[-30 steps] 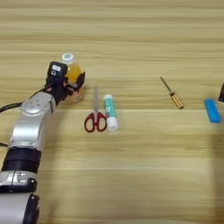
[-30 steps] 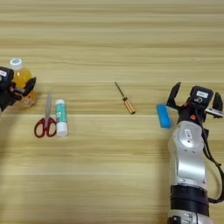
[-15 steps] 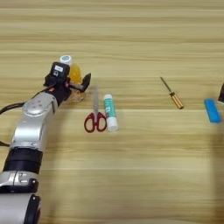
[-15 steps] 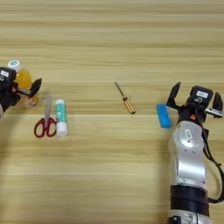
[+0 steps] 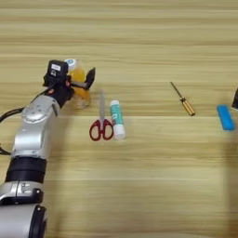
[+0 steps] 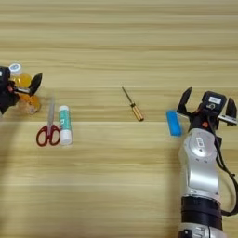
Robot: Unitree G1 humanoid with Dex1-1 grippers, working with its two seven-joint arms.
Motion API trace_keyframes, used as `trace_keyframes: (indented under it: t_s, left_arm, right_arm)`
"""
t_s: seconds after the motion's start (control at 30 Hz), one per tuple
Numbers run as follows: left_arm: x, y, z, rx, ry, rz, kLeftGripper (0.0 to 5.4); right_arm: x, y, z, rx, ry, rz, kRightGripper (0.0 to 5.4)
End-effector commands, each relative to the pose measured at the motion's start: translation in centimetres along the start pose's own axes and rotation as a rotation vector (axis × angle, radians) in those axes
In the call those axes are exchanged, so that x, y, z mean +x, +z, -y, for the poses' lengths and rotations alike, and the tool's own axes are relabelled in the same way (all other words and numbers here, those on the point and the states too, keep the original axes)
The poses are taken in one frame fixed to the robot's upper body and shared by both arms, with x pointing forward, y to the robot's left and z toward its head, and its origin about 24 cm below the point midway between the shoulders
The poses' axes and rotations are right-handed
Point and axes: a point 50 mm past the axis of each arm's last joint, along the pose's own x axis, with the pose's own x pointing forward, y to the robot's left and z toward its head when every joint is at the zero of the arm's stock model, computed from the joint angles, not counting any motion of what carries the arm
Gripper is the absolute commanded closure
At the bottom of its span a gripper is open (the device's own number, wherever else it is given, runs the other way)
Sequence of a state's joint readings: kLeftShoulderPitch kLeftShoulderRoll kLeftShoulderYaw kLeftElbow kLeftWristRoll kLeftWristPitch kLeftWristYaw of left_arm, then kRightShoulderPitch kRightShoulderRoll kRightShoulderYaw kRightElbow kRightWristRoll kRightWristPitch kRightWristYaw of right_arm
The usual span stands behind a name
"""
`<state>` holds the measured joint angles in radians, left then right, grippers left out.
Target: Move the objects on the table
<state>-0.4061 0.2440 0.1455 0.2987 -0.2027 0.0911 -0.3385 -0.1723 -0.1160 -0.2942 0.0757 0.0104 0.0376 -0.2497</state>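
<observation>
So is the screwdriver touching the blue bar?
No, the screwdriver lies apart from the blue bar, with bare table between them.

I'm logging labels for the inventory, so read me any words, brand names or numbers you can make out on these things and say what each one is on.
None can be read.
glue stick: green label band, print too small to read.
orange-juice bottle: no legible text.
left tool: white sticker, blurred.
right tool: white sticker, blurred.

This looks like a robot test room or lab. A big light wooden table (image 5: 139, 186) fills the whole picture. Silver robot arms (image 6: 200, 172) reach in from the bottom left and bottom right. Small desk things lie in a row across the middle, like scissors (image 5: 102, 126) and a glue stick (image 5: 116, 119).
</observation>
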Motion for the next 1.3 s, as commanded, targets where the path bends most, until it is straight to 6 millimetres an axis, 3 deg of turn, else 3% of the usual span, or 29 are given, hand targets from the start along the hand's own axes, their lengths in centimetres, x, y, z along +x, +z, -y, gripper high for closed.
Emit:
trace_keyframes:
  t_s: [0.03, 0.17, 0.47, 0.7, 1.1, 1.3]
  left_arm:
    - [0.4, 1.2, 0.3, -0.003, -0.008, 0.063, 0.01]
    - [0.4, 1.9, -0.2, 0.073, 0.025, 0.113, 0.01]
    - [0.5, 3.4, -0.3, 0.01, -0.002, 0.2, 0.01]
    - [0.4, 5.3, -2.3, -0.016, 0.091, 0.295, 0.01]
    - [0.1, 6.0, -5.8, 0.026, 0.271, 0.332, 0.01]
    - [0.4, 4.6, -7.3, 0.06, 0.339, 0.254, 0.01]
  right_arm:
    - [0.2, 0.1, 0.0, 0.0, 0.006, 0.002, 0.0]
    - [0.2, 0.1, 0.0, 0.0, 0.007, 0.002, 0.0]
    - [0.2, 0.1, 0.0, 0.0, 0.008, 0.001, 0.0]
    - [0.2, 0.1, -0.1, -0.003, 0.01, 0.003, 0.0]
    - [0.1, 0.3, -0.4, -0.018, 0.037, 0.023, 0.0]
    - [0.0, 0.4, -0.6, -0.02, 0.043, 0.027, 0.0]
